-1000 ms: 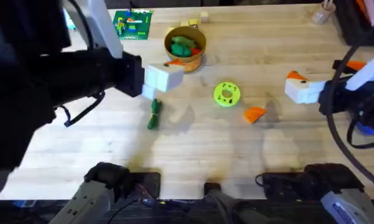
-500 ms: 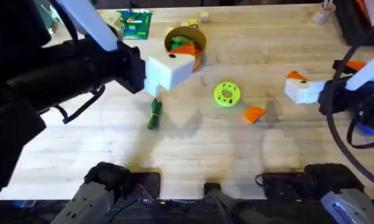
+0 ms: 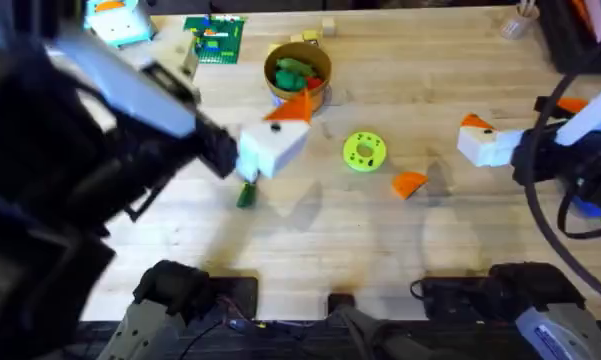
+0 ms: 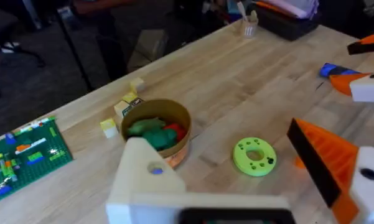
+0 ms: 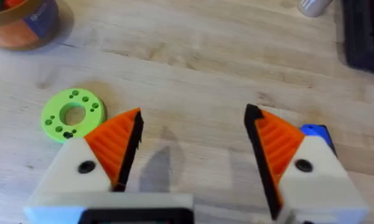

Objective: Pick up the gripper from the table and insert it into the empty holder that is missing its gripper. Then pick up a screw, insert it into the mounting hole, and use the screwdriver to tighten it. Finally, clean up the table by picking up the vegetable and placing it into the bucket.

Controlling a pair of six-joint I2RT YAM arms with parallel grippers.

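1. The left gripper [image 3: 275,135] is swinging. Since a second ago its white head has turned and slid a little toward the near edge, and the arm has risen dark and large under the overhead camera. The right gripper [image 3: 477,135] is sitting where it was.
2. The left fingers are spread wide and carrying nothing. One is wearing an orange pad [image 4: 327,155]; the other is the holder [image 4: 146,180], bare white with its screw hole showing.
3. The right fingers are also parted and empty, with a ribbed orange pad on each.
4. The gripper [image 3: 410,183] is lying untouched on the table just beside the yellow-green disc [image 3: 364,151], well apart from the holder. My reading is that step one is not yet begun.
5. The vegetable [image 3: 245,195] is now being half covered by the left head, with only its near end peeking out. It is lying on the wood, short of the bucket [image 3: 297,95].
6. Count: one loose gripper, three mounted pads, one empty holder, one disc, one bucket already holding green and red toys, one vegetable on the table, one green brick plate [image 3: 214,38], and one screwdriver [image 5: 314,130] as a blue body behind a right finger. Screws are too small to make out.
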